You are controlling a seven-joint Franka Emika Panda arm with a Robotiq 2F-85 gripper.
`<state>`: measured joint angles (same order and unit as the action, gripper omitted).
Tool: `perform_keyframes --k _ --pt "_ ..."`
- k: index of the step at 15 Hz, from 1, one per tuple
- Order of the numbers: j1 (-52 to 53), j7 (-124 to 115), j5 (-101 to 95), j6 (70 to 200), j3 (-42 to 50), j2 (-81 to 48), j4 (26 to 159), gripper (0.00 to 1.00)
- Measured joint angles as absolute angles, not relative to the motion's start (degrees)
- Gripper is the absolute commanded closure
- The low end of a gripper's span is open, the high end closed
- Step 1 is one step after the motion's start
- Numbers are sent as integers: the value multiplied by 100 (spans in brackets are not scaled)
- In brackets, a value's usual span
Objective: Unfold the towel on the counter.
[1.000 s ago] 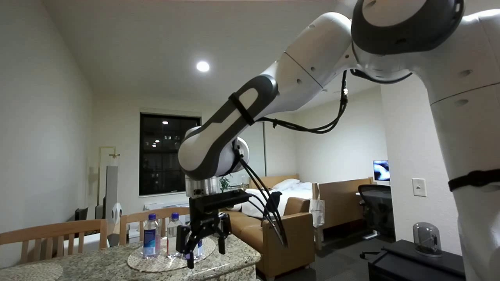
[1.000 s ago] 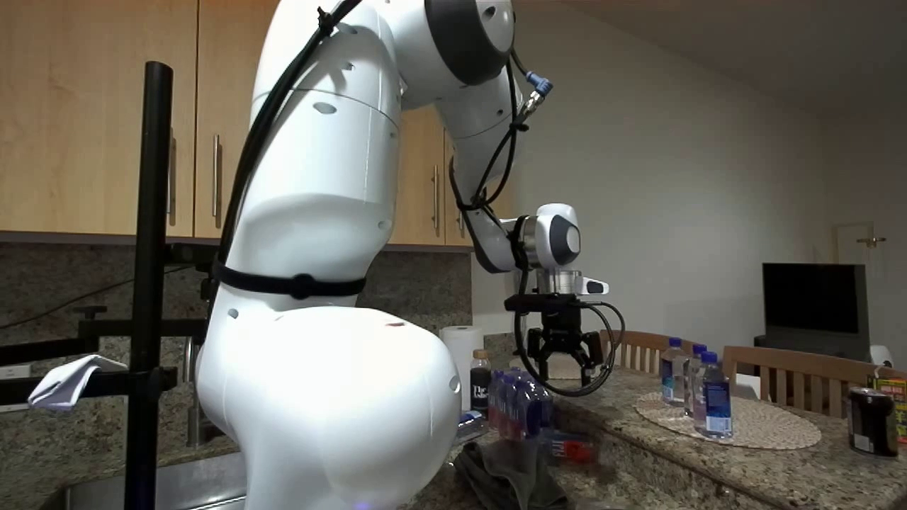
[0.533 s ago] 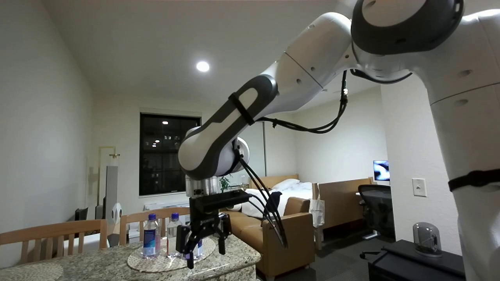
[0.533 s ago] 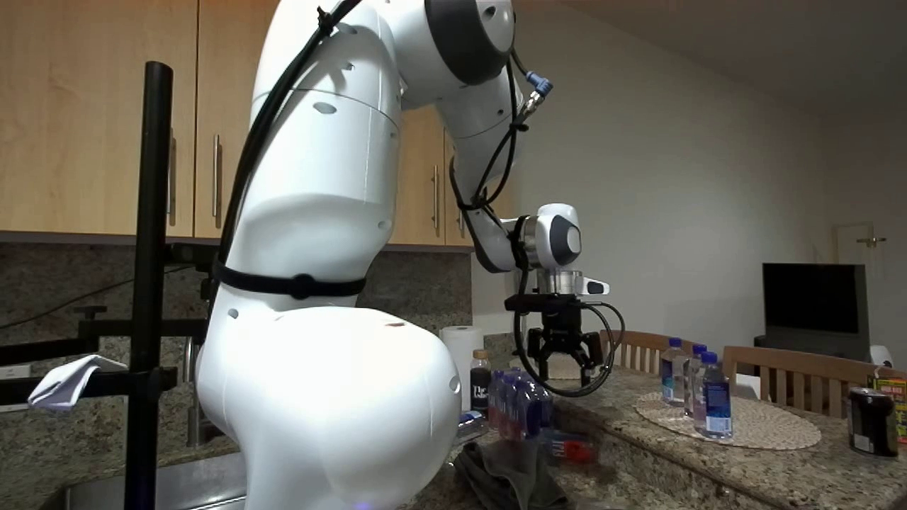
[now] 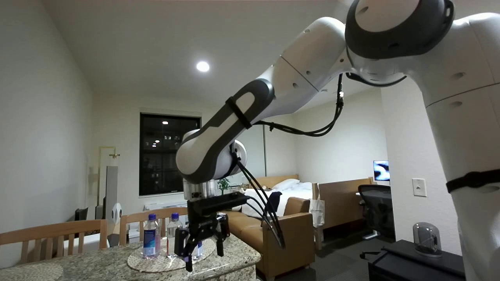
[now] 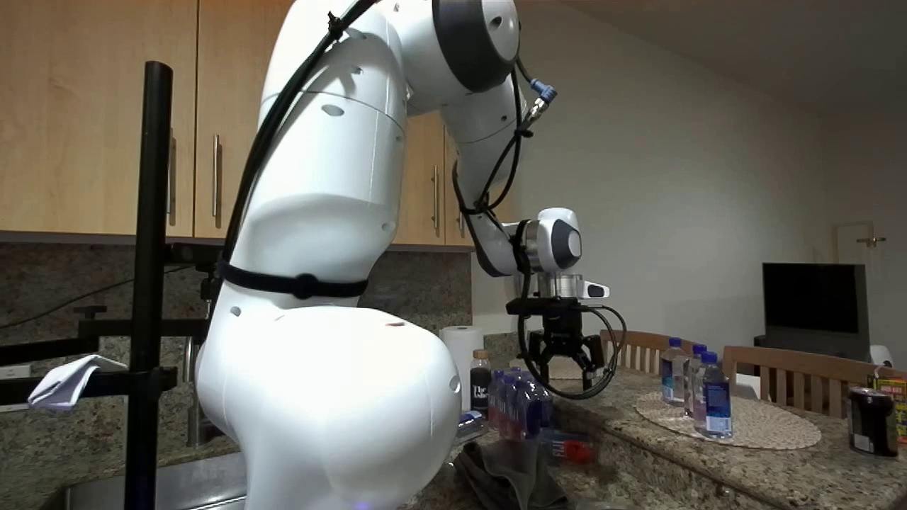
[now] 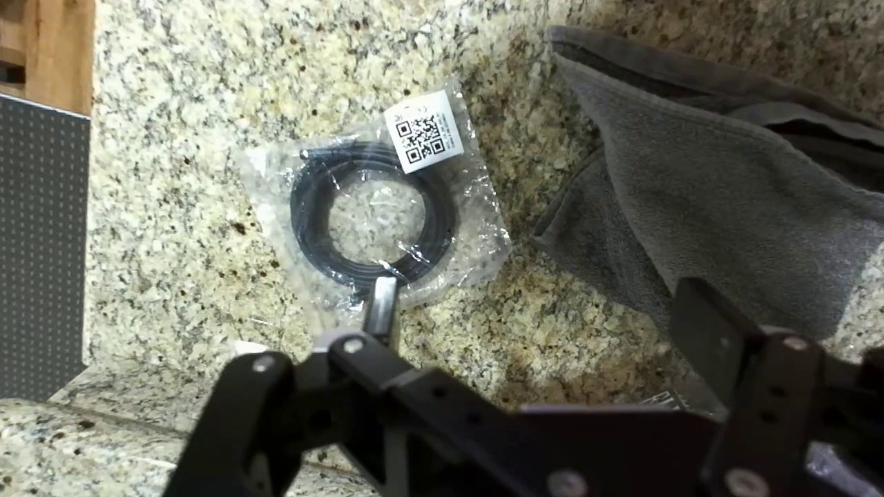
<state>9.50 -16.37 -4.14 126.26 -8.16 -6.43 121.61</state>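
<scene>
The grey towel (image 7: 697, 186) lies folded and rumpled on the speckled counter (image 7: 193, 290), at the right of the wrist view and running out of it. In an exterior view the towel (image 6: 510, 471) is a dark heap on the lower counter, partly cut off below. My gripper (image 7: 537, 297) hangs open above the counter, with nothing between its fingers. Its right finger overlaps the towel's lower part in the wrist view but seems well above it. Both exterior views show the gripper (image 5: 205, 262) (image 6: 566, 381) pointing down in the air.
A bagged coil of black cable (image 7: 304, 207) lies left of the towel. Behind the towel stand several bottles (image 6: 521, 407). A raised stone ledge (image 6: 744, 467) runs along one side, with bottles on a round placemat (image 6: 779, 425) and a dark can (image 6: 871, 421).
Over the last half second the arm has sunk slightly, and the gripper sits a touch lower. The towel has not moved, and the jaws remain open.
</scene>
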Motion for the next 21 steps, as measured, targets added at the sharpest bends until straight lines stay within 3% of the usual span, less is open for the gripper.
perform_keyframes --k 21 --pt "1859 -2086 -1202 13822 -865 -1603 11810 0"
